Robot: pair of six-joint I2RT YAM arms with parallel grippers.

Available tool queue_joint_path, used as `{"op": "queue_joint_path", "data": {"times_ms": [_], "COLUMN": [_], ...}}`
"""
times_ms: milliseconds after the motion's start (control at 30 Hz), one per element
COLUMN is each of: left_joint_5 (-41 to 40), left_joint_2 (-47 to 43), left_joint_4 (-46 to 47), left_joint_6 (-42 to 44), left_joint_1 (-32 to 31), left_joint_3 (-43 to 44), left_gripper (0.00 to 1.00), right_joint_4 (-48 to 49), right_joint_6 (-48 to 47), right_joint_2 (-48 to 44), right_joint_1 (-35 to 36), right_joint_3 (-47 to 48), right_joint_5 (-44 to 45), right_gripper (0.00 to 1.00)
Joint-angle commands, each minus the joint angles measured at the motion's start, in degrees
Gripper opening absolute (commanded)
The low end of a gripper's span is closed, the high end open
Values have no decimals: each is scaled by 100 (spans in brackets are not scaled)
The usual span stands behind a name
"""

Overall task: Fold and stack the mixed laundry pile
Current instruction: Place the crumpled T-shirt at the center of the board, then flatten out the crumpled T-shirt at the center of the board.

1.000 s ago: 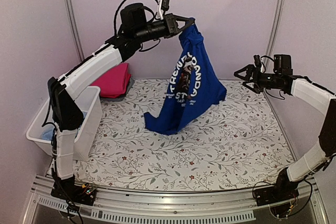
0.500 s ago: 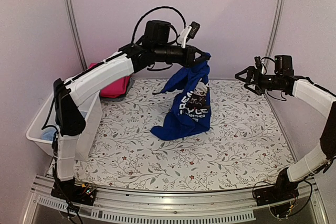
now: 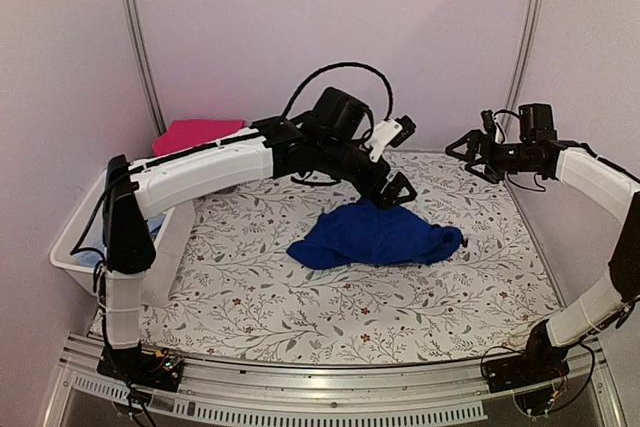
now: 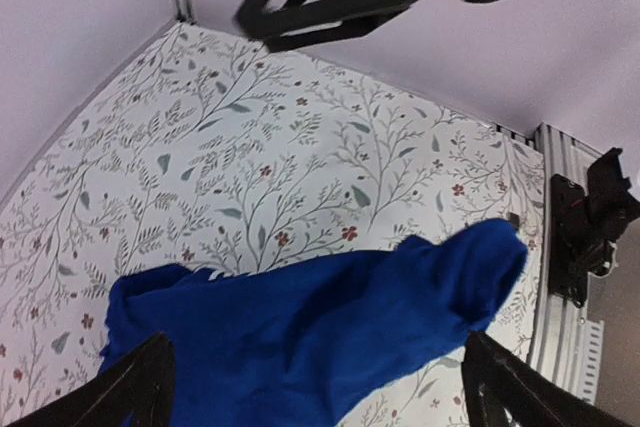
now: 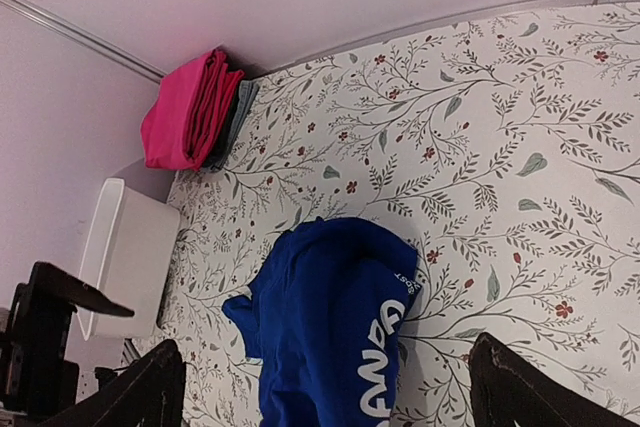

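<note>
My left tool [image 3: 393,190] hangs over the middle of the bench [image 3: 300,297], jaws spread wide. In its wrist camera the two fingers [image 4: 140,387] sit out at the lower corners with nothing pinched between them. Right below it lies the blue garment [image 3: 375,237], a crumpled heap on the flowered cover, a little right of centre, with one lobe reaching toward the right edge. From above, the tool is at the heap's far edge. Whether a fingertip brushes the cloth I cannot tell, but nothing is gripped.

Over on the other side, my right tool [image 3: 465,155] is up in the air above the far right part of the bench, well apart from the heap. It points in toward the centre, and its jaws are wide too: its fingers [image 5: 150,387] frame the view and hold nothing. That camera looks down on the blue garment and catches white lettering on the fold nearest to it.

In the far left corner sits the pink-red garment [image 3: 195,134], folded, resting on a grey piece [image 5: 240,112] that peeks out beneath it. Along the left edge stands the white basket [image 3: 70,247], partly behind my left arm, with some pale-blue cloth [image 3: 88,255] showing inside.
</note>
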Motion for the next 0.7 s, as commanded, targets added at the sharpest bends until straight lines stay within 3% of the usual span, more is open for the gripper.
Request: {"op": "queue_joint_path", "data": {"times_ms": [0,100,200,300,467,667], "left_joint_5": [321,661,651,579,1050,1156], "left_joint_2": [-1157,-1978,-2302,-2140,-1520,-1135], "left_joint_4": [469,1386,1640,1400,1178,1209], "left_joint_6": [-871,-1369,-1947,-2382,-2843,-3383], "left_joint_1": [1221,1730,2240,2565,2718,2778], "left_joint_3": [-1583,-3113,-3855,-4146,-4399,-4648], "left_gripper": [100,100,100,93,74,64], "right_joint_4": [-527,-780,-813,-993,-1318,-1979], "right_joint_6": [-451,-727,-836,-963,-1263,-1474], "right_joint_2": [181,375,526,880,1695,2981], "right_joint_1": [541,976,1393,1973,3085,4049], "right_joint_3": [480,731,931,1317,2039,3260], "right_joint_5": [520,898,1121,1247,1558,2235], "right_gripper": [97,97,92,87,78,72]}}
